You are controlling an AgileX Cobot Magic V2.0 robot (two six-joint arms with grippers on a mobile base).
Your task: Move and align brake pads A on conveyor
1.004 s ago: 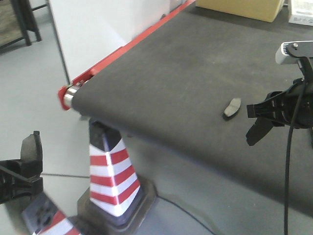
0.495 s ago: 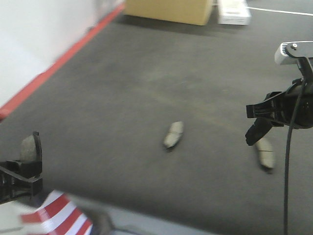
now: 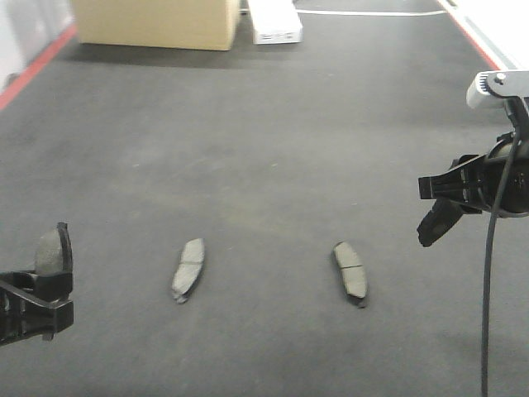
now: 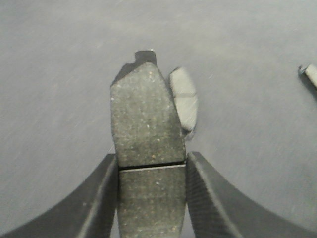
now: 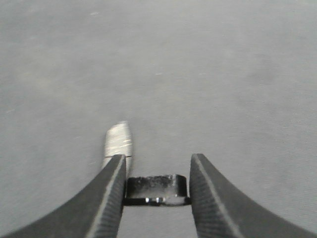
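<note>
Two brake pads A lie flat on the dark conveyor (image 3: 273, 141): one pad (image 3: 188, 269) at left of centre, another pad (image 3: 350, 271) to its right, both roughly lengthwise away from me. My left gripper (image 3: 45, 283) at the bottom left is shut on a third pad (image 3: 54, 248), held upright; in the left wrist view that pad (image 4: 147, 129) fills the jaws of the left gripper (image 4: 151, 157), with a lying pad (image 4: 184, 103) just beyond. My right gripper (image 3: 436, 217) hangs above the belt at right, shut on a pad (image 5: 156, 189) seen edge-on in its jaws (image 5: 157, 161); a lying pad (image 5: 118, 141) shows ahead.
A cardboard box (image 3: 153, 23) and a white box (image 3: 275, 21) stand at the belt's far end. Red stripes run along the left edge (image 3: 33, 70) and the right edge (image 3: 475, 33). One more pad end (image 4: 311, 75) peeks in at the left wrist view's right border.
The front view has swung right along the belt: the striped cone and belt end have left it, and a second lying pad has come into view. Both grippers keep their hold.
</note>
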